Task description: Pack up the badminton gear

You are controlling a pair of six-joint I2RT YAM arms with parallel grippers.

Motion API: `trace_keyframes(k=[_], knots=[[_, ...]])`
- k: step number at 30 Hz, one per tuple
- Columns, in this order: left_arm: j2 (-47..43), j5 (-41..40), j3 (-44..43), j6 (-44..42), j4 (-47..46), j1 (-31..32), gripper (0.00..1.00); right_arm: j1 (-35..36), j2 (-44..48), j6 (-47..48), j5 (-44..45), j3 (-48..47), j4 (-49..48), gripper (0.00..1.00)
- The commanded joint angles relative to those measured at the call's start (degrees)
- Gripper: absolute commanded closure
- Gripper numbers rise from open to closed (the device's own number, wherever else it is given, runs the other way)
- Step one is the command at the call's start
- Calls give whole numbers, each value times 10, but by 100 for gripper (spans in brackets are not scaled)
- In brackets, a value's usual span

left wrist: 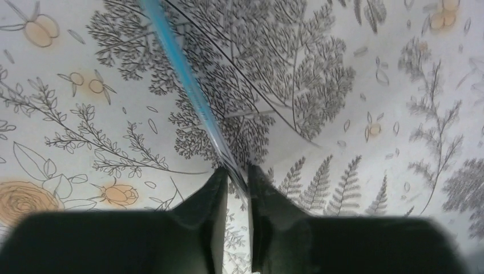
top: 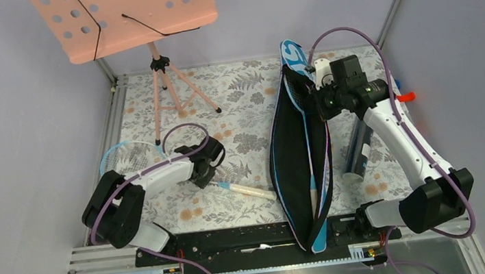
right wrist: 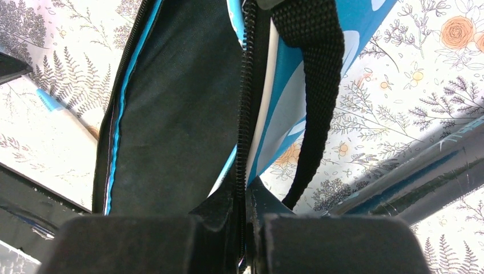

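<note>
Two pincers clamped. Left gripper [left wrist: 235,174] nearly closed on the racket [left wrist: 188,85] shaft, which runs ahead from its tips. Right gripper [right wrist: 245,191] fully shut on the bag [right wrist: 171,103] at its zip edge; tube [right wrist: 411,182] just right of it.

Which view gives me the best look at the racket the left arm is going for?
Top external: nearly the whole racket shows, head to cream handle, with the left gripper over its shaft. Left wrist shows only the blue shaft between the fingers; right wrist catches just a bit of handle at its left edge.
</note>
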State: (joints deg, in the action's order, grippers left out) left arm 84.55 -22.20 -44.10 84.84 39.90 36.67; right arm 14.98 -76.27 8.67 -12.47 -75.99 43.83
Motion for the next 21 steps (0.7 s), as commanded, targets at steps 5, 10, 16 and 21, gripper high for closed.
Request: trace_keyframes(k=[5, 10, 16, 21], knots=[[-29, -95, 19, 53, 130, -4, 100, -1, 42, -4, 19, 3, -51, 100], [-135, -185, 18, 145, 275, 7, 100, -1, 55, -3, 14, 15, -66, 100], [-217, -227, 28, 216, 356, 21, 100, -1, 50, -9, 5, 15, -71, 100], [-235, -306, -6, 185, 375, 78, 100, -1, 28, -13, -24, 9, -79, 100]])
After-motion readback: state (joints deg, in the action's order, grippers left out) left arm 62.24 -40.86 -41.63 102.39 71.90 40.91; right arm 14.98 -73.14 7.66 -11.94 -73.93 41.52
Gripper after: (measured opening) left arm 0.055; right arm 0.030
